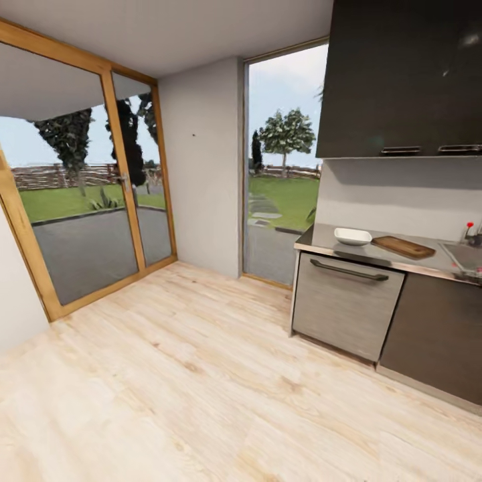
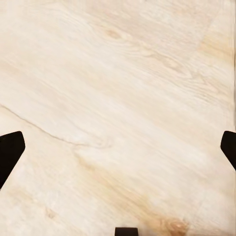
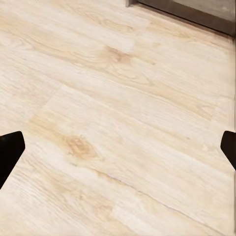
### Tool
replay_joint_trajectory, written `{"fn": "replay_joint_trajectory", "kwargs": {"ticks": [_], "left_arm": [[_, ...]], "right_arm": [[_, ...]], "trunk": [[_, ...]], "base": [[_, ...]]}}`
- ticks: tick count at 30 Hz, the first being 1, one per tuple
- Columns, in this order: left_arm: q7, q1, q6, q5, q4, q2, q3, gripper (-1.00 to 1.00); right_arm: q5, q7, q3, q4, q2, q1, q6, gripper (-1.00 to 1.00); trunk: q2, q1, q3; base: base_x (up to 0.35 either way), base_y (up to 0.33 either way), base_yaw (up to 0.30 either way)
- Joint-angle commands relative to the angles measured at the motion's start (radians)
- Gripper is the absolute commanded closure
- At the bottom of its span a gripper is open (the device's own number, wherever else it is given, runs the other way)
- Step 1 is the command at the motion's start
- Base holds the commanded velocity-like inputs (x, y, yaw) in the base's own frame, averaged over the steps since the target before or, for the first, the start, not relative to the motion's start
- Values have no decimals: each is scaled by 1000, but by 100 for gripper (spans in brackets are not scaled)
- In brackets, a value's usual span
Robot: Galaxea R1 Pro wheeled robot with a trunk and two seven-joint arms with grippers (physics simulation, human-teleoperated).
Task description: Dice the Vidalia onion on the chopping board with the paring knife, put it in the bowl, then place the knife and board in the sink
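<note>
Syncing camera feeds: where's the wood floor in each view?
Head view: the wood floor covers the lower half, running to the cabinets at right.
Left wrist view: floor planks lie beyond the left gripper, fingers spread wide.
Right wrist view: planks beyond the right gripper; the dark cabinet base shows too.
Shared landmark: the floor's pale knotted grain.

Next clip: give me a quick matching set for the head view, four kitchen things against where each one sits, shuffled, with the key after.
Things:
1. bowl
2. chopping board
3. sink
4. upper cabinets

Places:
A. on the countertop, between the bowl and the sink
B. on the wall above the countertop
C. on the countertop, nearest the tall window
D. set into the countertop at the picture's right edge

Pairs: 1-C, 2-A, 3-D, 4-B
</note>
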Motion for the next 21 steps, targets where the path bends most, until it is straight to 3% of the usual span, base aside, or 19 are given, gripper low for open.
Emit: {"fn": "replay_joint_trajectory", "kwargs": {"ticks": [1, 21], "left_arm": [[0, 0, -1, 1, -2, 0, 1, -100], [-1, 0, -1, 1, -2, 3, 0, -100]], "right_arm": [[2, -4, 0, 1, 0, -1, -3, -100], [-3, -4, -3, 4, -1, -1, -3, -100]], "trunk": [[0, 0, 0], [0, 0, 24]], "base": [[0, 0, -194], [0, 0, -197]]}}
